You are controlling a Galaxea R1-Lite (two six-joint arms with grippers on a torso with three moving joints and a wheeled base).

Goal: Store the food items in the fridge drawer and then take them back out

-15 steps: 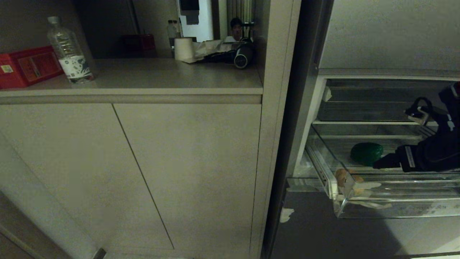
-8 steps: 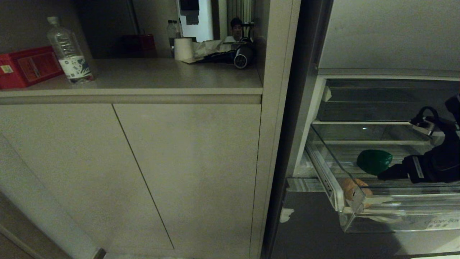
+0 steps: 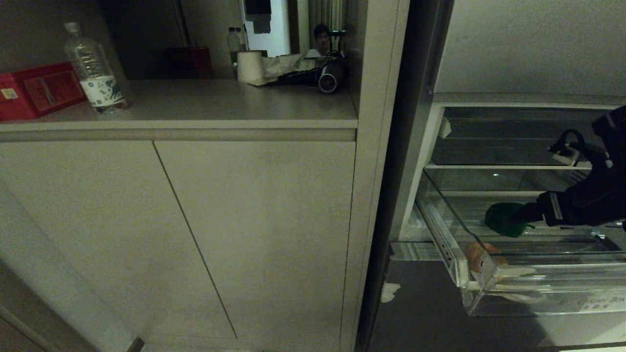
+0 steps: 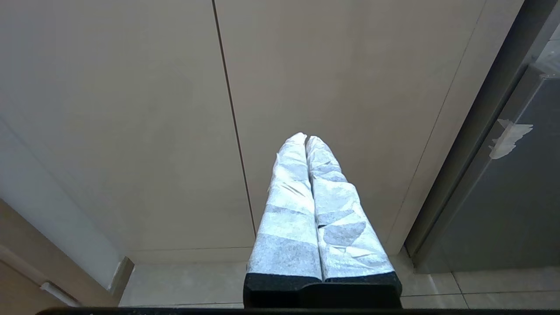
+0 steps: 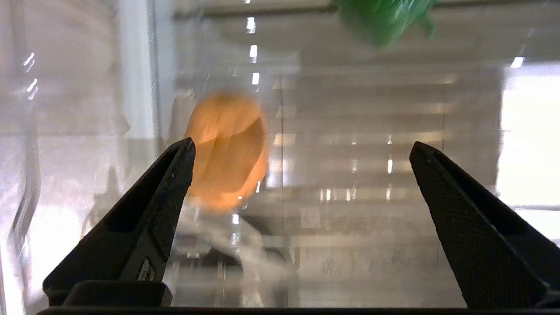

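Right gripper (image 5: 302, 148), jaws wide apart and empty, hovers inside the fridge drawer (image 3: 538, 288) near an orange-tan food item (image 5: 227, 148), possibly a bun; left gripper (image 4: 306, 140) closed.

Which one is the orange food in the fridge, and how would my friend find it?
Look at the open fridge on the right and its pulled-out clear fridge drawer. The orange food item sits in the drawer's front left corner, behind the clear wall. It is round and orange-tan, while its only neighbour, the green item, lies farther back.
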